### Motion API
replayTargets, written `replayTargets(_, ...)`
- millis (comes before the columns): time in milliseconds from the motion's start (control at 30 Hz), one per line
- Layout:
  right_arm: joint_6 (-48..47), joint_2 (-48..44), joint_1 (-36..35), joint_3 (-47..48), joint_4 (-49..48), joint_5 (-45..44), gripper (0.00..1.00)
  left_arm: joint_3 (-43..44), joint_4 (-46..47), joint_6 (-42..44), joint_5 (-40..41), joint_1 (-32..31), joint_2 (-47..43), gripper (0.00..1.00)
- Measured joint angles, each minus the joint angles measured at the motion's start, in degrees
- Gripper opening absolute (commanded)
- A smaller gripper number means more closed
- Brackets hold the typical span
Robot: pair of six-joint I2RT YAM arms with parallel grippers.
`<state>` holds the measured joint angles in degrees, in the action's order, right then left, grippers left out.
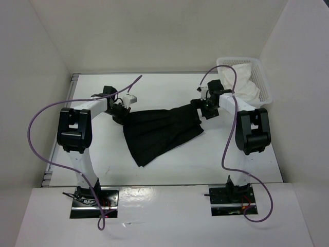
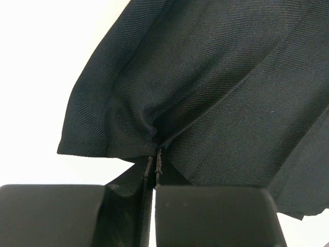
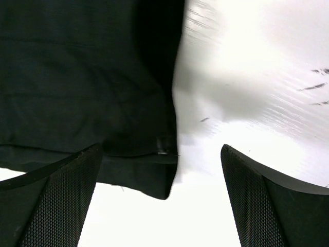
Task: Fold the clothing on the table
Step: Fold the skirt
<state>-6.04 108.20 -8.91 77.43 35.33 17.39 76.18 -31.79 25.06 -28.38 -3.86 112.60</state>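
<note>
- The black garment (image 1: 159, 131) lies mid-desk (image 1: 216, 164), spread as a fan; its long axis runs left to right between the two arms, and a point trails toward the near left
- The left pincer (image 2: 154, 180) is clenched on the garment's left edge; the cloth puckers where the fingers meet
- The right pincer (image 3: 159, 175) is released, its fingers spread wide over the garment's right hem corner; that corner sits just left of centre between them, so the right arm is nearer and likely needs a small shift left and down before closing
- Both arms reach far from their bases, elbows raised, wrists turned inward
- A basket (image 1: 264, 85) holding white cloth (image 1: 241, 82) stands at the far right
</note>
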Motion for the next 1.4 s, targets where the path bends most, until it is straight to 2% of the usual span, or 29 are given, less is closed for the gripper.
replayTargets(333, -0.44, 4.00, 0.98, 0.13, 0.04, 2.27, 0.99, -0.22, -0.26, 0.02, -0.26, 0.00, -0.42, 0.00)
replayTargets(600, -0.85, 4.57, 0.98, 0.35, 0.00, 5.62, 0.91, -0.68, -0.46, 0.00, -0.48, 0.02, -0.94, 0.00)
replayTargets(800, -0.94, 5.33, 0.83, 0.39, -0.02, 7.04, 0.68, -0.70, -0.55, 0.02, -0.72, 0.04, -1.01, 0.00)
replayTargets(833, -0.90, 5.46, 0.72, 0.46, -0.02, 7.23, 0.61, -0.70, -0.59, 0.00, -0.81, 0.04, -1.01, 0.00)
replayTargets(933, -0.92, 5.99, 0.13, 0.57, 0.00, 7.45, 0.52, -0.70, -0.63, 0.00, -0.92, 0.04, -1.01, 0.00)
replayTargets(1000, -0.92, 6.29, -0.33, 0.57, 0.02, 7.50, 0.40, -0.70, -0.72, 0.00, -0.92, 0.04, -1.01, 0.00)
replayTargets(1100, -0.96, 6.71, -0.76, 0.63, 0.11, 7.89, 0.30, -0.72, -0.79, 0.02, -0.94, 0.04, -1.01, 0.00)
replayTargets(1133, -1.07, 6.78, -0.85, 0.63, 0.17, 7.89, 0.22, -0.72, -0.81, 0.00, -0.96, 0.04, -1.03, 0.00)
replayTargets(1200, -1.03, 7.04, -0.98, 0.66, 0.22, 8.13, 0.14, -0.72, -0.81, 0.00, -1.11, 0.04, -1.03, 0.00)
replayTargets(1233, -1.01, 7.08, -1.03, 0.68, 0.28, 8.28, 0.05, -0.72, -0.83, 0.02, -1.16, 0.04, -1.03, 0.00)
replayTargets(1267, -0.83, 7.13, -1.05, 0.70, 0.33, 8.33, 0.00, -0.72, -0.83, 0.02, -1.25, 0.04, -1.03, 0.00)
replayTargets(1400, -0.90, 7.13, -1.33, 0.96, 0.61, 7.72, 0.00, -0.72, -0.85, 0.00, -1.38, 0.04, -1.03, 0.00)
